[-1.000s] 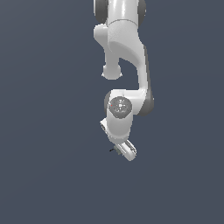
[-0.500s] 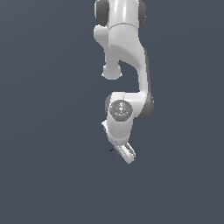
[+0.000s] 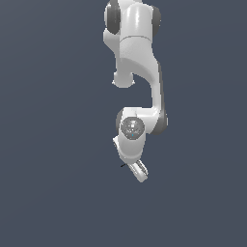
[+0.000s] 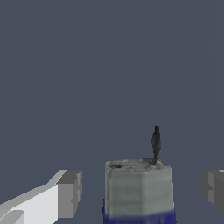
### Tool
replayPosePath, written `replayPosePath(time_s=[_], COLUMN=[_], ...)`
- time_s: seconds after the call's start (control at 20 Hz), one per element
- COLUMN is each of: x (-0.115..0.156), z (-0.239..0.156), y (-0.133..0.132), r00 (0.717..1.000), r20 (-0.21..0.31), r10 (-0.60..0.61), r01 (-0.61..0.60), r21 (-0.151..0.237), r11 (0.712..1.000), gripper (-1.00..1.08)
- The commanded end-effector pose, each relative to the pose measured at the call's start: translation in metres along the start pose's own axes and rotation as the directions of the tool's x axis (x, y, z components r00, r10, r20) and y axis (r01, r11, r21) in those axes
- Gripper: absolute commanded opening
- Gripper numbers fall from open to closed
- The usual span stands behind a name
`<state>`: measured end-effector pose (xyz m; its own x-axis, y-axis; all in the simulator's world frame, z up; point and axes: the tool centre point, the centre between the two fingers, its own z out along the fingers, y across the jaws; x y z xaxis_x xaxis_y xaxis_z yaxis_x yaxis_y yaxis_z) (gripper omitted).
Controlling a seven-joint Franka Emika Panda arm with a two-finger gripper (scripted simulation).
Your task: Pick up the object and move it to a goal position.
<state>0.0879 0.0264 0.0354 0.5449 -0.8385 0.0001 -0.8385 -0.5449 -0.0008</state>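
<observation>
The object (image 4: 138, 188) is a small grey boxy thing with a dark blue band at its base and a thin black stub rising from its top. In the wrist view it stands between my gripper (image 4: 142, 191) fingers, with a gap on each side; the grey fingertips (image 4: 70, 193) touch nothing. The gripper is open. In the exterior view the gripper (image 3: 139, 171) hangs low under the white arm, and only the black stub of the object (image 3: 122, 165) peeks out beside it.
A plain dark grey-blue surface fills both views. The white arm (image 3: 137, 72) comes down from the top of the exterior view.
The gripper has moved a little lower in the exterior view, closer around the object. Its fingers stay apart.
</observation>
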Motion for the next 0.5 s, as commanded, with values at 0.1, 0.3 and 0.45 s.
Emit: replayPosePath(time_s=[0.1, 0.3, 0.45], x=[0.0, 0.0, 0.0], z=[0.02, 0.023, 0.023], y=[0.001, 0.0, -0.001], r00=[1.0, 1.0, 1.0], r20=[0.0, 0.0, 0.0], r10=[0.002, 0.002, 0.002], r01=[-0.002, -0.002, -0.002], r21=[-0.001, -0.001, -0.001], r11=[1.0, 1.0, 1.0], gripper=[1.0, 1.0, -1.0])
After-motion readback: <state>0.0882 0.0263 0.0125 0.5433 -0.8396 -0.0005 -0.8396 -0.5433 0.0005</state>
